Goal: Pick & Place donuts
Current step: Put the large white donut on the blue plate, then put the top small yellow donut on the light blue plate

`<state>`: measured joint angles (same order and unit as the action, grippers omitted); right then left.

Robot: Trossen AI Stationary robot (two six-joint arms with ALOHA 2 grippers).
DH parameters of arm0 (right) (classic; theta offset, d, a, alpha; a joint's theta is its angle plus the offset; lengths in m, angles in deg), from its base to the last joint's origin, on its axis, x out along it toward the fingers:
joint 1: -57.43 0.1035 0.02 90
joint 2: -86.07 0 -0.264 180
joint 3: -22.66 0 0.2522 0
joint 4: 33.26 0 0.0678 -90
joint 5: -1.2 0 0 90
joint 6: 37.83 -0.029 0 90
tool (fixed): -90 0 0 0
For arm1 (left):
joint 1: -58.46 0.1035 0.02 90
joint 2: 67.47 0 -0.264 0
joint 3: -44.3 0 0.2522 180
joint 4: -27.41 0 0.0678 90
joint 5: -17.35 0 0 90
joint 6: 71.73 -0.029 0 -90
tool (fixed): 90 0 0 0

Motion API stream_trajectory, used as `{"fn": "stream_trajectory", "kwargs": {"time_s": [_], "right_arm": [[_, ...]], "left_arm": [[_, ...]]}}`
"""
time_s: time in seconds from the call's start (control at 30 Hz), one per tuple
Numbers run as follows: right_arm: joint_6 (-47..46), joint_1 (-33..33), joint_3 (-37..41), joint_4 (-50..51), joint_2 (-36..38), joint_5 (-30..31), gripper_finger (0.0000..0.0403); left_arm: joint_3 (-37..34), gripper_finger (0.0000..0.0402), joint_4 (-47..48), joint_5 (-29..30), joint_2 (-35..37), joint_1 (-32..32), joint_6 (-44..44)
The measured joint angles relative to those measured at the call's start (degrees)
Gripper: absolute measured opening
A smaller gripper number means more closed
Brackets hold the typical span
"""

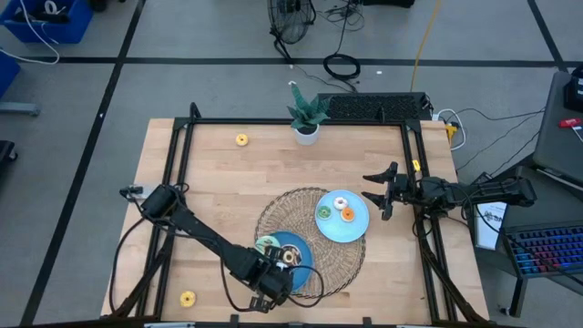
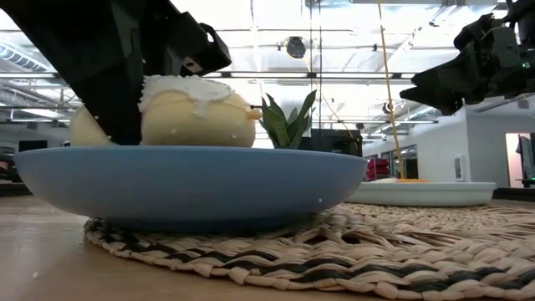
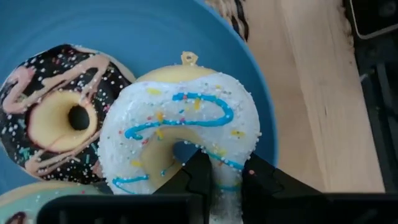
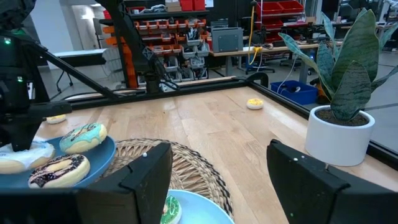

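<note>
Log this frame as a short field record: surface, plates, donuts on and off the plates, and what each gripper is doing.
surface: wooden table with woven mat
plates: darker blue plate; lighter blue plate
left gripper: at the darker plate, fingers around the white-iced donut rim
same plate: chocolate donut, teal-iced donut
right gripper: open, beside the lighter plate, empty
loose donuts: yellow donut far side, another yellow donut near edge
other: potted plant

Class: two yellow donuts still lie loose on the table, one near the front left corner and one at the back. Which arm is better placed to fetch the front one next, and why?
Left. The left gripper is at the dark blue plate, near the front yellow donut. The right gripper hovers open beside the light blue plate, across the table.
</note>
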<state>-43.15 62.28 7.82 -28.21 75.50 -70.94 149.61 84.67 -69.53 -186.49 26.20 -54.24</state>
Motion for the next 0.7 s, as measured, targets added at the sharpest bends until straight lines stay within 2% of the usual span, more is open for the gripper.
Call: {"fn": "stream_trajectory", "kwargs": {"time_s": [0.13, 0.47, 0.7], "right_arm": [[0.0, 0.0, 0.0, 0.0, 0.0, 0.0, 0.0242], [0.0, 0.0, 0.0, 0.0, 0.0, 0.0, 0.0242], [0.0, 0.0, 0.0, 0.0, 0.0, 0.0, 0.0242]], "left_arm": [[0.0, 0.0087, -0.1, 0.1, 0.0, 0.4, 2.3], [-0.1, 0.0208, 0.1, -5.0, 0.1, 0.7, 2.2], [-0.1, 0.0249, 1.8, -2.7, 2.9, 1.4, 0.9]]}}
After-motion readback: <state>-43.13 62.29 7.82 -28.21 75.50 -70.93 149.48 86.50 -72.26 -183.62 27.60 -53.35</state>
